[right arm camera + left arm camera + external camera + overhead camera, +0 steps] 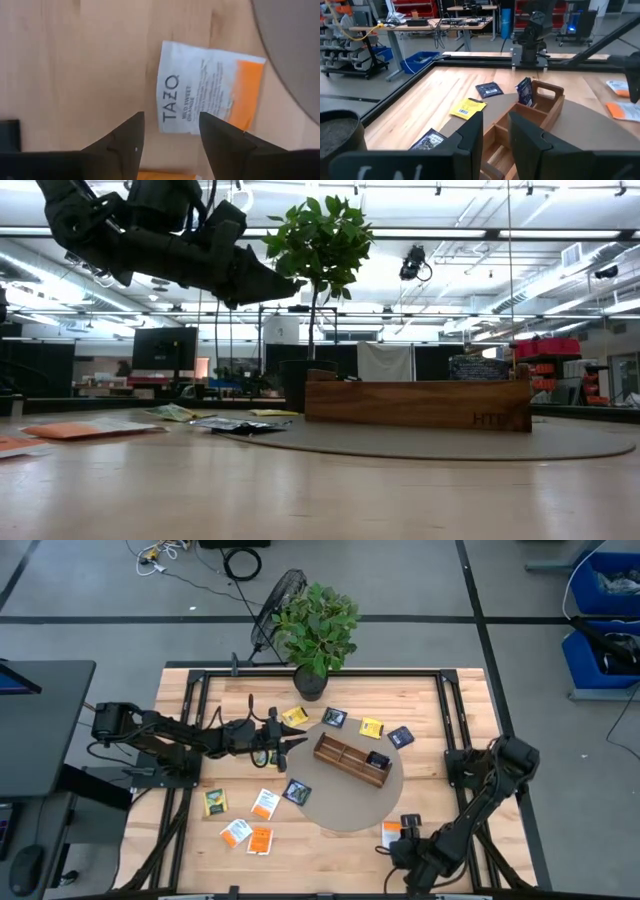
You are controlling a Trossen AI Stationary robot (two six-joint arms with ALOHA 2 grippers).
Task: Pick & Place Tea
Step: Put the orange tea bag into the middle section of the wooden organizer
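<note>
Several small tea packets lie flat on the wooden table [460, 810]: yellow [294, 716], dark blue [335, 718], white-with-orange [265, 803] and others. A dark blue one [377, 760] stands in the long wooden box [345, 753], which sits on a round brown mat [345, 808]. My right gripper [172, 132] is open and points down over a white-and-orange packet [210, 95] by the mat's near right edge, without touching it. My left gripper [495, 135] hangs level above the table at the box's left end, open by a narrow gap with nothing in it.
A potted green plant [318, 625] stands at the table's far edge, behind the box. Black frame rails [320, 671] run along the table's sides. More packets lie at the near left [248, 835]. Bare wood lies between the mat and the right rail.
</note>
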